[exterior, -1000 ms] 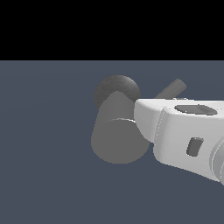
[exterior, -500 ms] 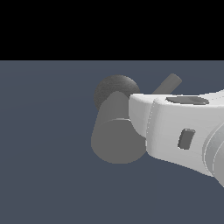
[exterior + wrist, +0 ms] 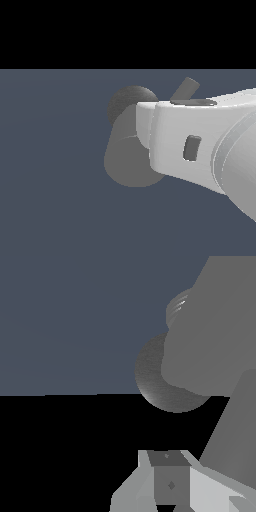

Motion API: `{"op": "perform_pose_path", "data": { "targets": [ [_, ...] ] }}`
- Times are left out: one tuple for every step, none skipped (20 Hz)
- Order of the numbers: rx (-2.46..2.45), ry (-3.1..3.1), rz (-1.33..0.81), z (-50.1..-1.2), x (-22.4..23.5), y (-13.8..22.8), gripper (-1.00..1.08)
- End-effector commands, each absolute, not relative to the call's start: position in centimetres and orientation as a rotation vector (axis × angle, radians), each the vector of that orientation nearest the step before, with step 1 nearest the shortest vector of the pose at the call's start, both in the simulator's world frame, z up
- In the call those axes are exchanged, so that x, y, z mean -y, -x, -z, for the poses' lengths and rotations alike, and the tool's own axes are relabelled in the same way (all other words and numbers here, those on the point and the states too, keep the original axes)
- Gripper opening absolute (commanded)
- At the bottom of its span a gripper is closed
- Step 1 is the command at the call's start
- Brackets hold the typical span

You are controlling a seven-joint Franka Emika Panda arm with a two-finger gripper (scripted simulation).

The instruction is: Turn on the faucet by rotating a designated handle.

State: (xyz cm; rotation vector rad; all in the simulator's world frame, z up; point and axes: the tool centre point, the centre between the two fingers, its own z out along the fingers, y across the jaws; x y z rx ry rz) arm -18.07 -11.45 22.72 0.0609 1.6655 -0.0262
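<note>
The glossy white gripper (image 3: 150,137) comes in from the exterior view's right, its blocky body covering the near side of the faucet (image 3: 127,162); I cannot tell whether its jaws are apart or closed, since only one pale finger (image 3: 167,483) shows in the wrist view. The faucet is matte grey: a thick cylinder with a flat round end face and a darker rounded knob behind. The handle (image 3: 184,90), a thin straight rod with a blunt tip, slants up just above the gripper's top edge.
</note>
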Motion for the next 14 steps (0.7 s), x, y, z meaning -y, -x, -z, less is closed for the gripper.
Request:
{"op": "perform_pose_path", "data": {
  "targets": [
    [-1.6,-0.032,0.007,-25.5,9.3,17.5,-1.0],
    [-1.597,-0.031,0.007,-25.8,9.0,17.4,-1.0],
    [-1.595,-0.031,0.007,-26.0,8.7,17.4,-1.0],
    [-1.592,-0.03,0.007,-26.2,8.5,17.4,-1.0],
    [-1.589,-0.029,0.007,-26.5,8.2,17.4,-1.0],
    [-1.587,-0.029,0.007,-26.7,8.0,17.3,-1.0],
    [-1.584,-0.028,0.007,-26.9,7.7,17.3,-1.0],
    [-1.582,-0.028,0.007,-27.2,7.5,17.3,-1.0],
    [-1.579,-0.027,0.007,-27.4,7.2,17.3,-1.0],
    [-1.576,-0.026,0.007,-27.6,7.0,17.2,-1.0],
    [-1.574,-0.026,0.007,-27.9,6.7,17.2,-1.0],
    [-1.574,-0.026,0.007,-27.9,6.7,17.2,-1.0],
    [-1.664,-0.067,0.031,-24.3,8.9,18.0,-1.0],
    [-1.664,-0.067,0.031,-24.3,8.9,18.0,-1.0]
  ]
}}
